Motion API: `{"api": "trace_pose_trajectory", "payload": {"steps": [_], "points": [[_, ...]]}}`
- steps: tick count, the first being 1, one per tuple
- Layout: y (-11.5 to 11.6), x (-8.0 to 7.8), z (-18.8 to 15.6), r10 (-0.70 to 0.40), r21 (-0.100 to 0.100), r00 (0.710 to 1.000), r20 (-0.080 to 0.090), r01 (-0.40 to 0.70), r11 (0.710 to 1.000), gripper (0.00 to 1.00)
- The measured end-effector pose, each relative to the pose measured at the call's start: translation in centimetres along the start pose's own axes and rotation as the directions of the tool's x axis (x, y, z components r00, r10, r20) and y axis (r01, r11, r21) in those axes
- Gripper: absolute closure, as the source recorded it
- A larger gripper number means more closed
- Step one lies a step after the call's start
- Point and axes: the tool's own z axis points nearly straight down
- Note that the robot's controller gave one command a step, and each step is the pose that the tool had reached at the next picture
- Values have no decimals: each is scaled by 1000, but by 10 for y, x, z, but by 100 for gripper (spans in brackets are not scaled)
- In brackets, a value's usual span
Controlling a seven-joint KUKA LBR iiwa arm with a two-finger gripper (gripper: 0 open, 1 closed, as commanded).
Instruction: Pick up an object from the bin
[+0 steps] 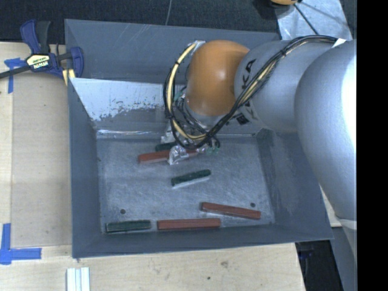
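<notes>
Grey metal bin (85, 180), speckled floor, hand (179, 153) at brown bar (151, 157), grip unclear

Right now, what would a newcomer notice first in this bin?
The big silver arm with its orange cover reaches in from the right, its gripper low over a brown stick near the bin's far wall. A green stick lies in front, and three more sticks lie along the near wall.
</notes>
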Motion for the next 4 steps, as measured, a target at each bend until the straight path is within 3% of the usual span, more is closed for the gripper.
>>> {"api": "trace_pose_trajectory", "payload": {"steps": [4], "points": [[0, -1, -52, -1, -1, 1000, 2, 1, 1000, 100]]}}
